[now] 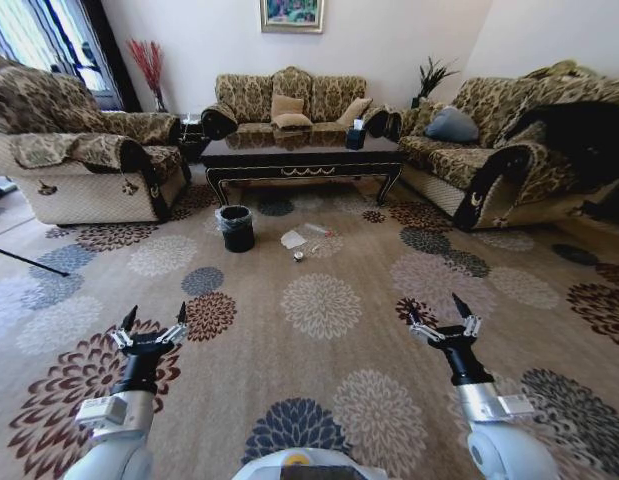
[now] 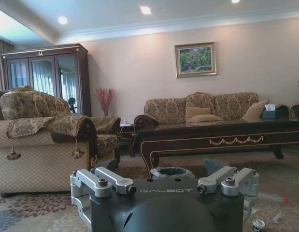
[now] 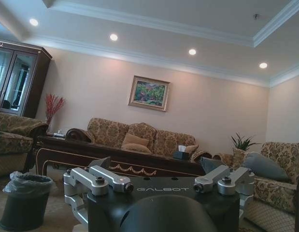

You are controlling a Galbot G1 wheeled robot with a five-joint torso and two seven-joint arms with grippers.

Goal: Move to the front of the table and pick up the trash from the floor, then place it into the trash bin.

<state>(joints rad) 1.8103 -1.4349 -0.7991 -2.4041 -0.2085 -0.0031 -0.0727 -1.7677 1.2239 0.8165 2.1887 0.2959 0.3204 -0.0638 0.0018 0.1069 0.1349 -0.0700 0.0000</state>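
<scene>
Left gripper [image 1: 150, 322] fingers spread open, empty, held low over the floor [image 1: 319, 350]. Right gripper [image 1: 444, 318] same: fingers apart, nothing gripped, level with the left, well apart from it.

Well ahead of both sets of fingers, between them and slightly toward the left side: trash [image 1: 307, 240] on the carpet, just in front of the table [image 1: 304, 160]. Trash bin [image 1: 236, 228] just beside the trash, on the left-gripper side, standing upright, liner over rim; seen close ahead in left wrist view [image 2: 172, 172] and off to one side in right wrist view [image 3: 24, 200]. Bottle with red cap [image 2: 275, 198] and can [image 2: 258, 224] low on the carpet past the left fingers.

Step in hand, by judgement: driving up to the surface front; pickup not yet begun, nothing in the bin as far as visible. To do well: approach straight, stop short of the litter so wheels don't roll over it, keep bin within left-arm reach, keep fingers open and raised clear of the carpet until parked, avoid nudging the bin.

Counts: grippers 2; bin 1; table 1; trash pieces 4 (white paper 1, clear bottle 1, small can 1, small crumpled white piece 1)
</scene>
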